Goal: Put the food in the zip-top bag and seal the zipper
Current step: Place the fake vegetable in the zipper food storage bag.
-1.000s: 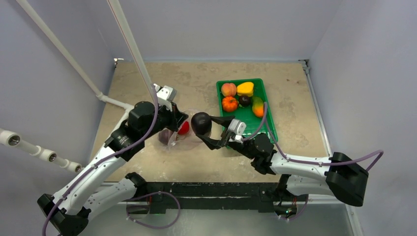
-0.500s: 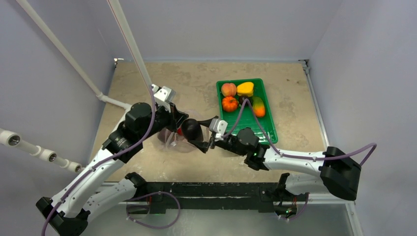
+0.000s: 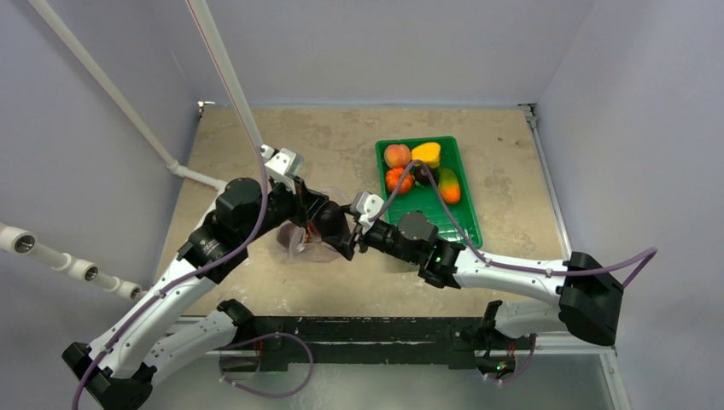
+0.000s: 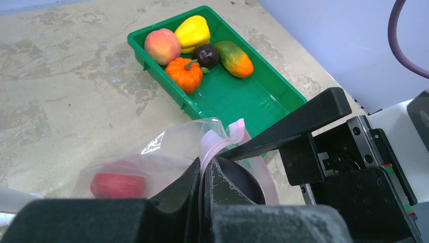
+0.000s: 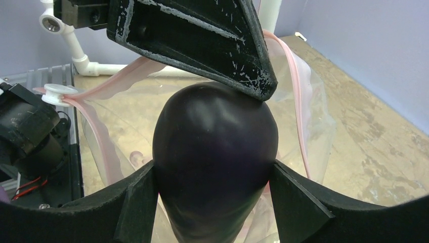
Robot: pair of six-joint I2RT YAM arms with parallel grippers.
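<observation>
Hovering at the open bag [image 4: 167, 152] mouth, a purple eggplant [image 5: 215, 152] is clamped in the wide-spread right gripper [image 3: 346, 235]. The zipper [image 4: 222, 139] is pinched by the closed left gripper [image 4: 202, 192]. One red fruit [image 4: 117, 185] is bagged; five pieces [image 4: 184, 75] are left in the tray [image 4: 243, 96], and sealing is not yet done.

Dark purple eggplant [image 5: 215, 162], pinkish zipper [image 4: 218, 143], green tray [image 4: 238, 97], red fruit [image 4: 117, 185]
</observation>
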